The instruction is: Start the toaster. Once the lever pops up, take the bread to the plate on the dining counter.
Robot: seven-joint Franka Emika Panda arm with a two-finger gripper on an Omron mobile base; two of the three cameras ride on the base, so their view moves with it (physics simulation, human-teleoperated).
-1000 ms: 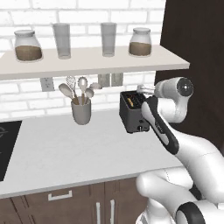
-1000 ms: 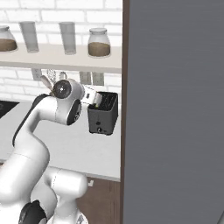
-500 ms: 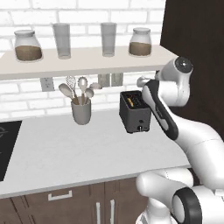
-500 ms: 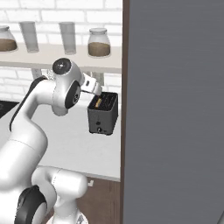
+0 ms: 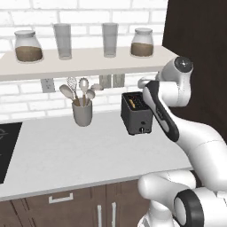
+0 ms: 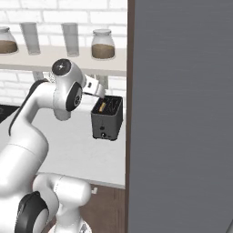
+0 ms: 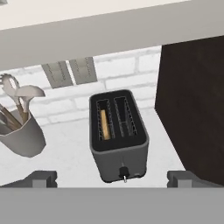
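The dark toaster [image 5: 136,114] [image 6: 107,119] [image 7: 118,135] stands on the white counter against the brick wall, its small knob [image 7: 123,170] low on the front. The bread [image 7: 104,124] stands deep in the left slot, and only its tan top edge shows. My gripper [image 7: 113,178] hovers above and in front of the toaster, looking down on it. It is open, its fingertips [image 7: 41,178] set wide apart with nothing between them. My white forearm [image 5: 159,111] passes just right of the toaster. The plate and the dining counter are out of view.
A grey utensil cup [image 5: 82,113] [image 7: 22,138] stands left of the toaster. A shelf [image 5: 84,60] with jars and glasses hangs close overhead. A tall dark cabinet [image 5: 199,44] [image 7: 192,109] walls off the right side. A cooktop [image 5: 6,146] lies far left.
My arm has lifted, with the elbow higher and the hand drawn up above the toaster's top. The toaster and cup have not moved. The gripper stays open.
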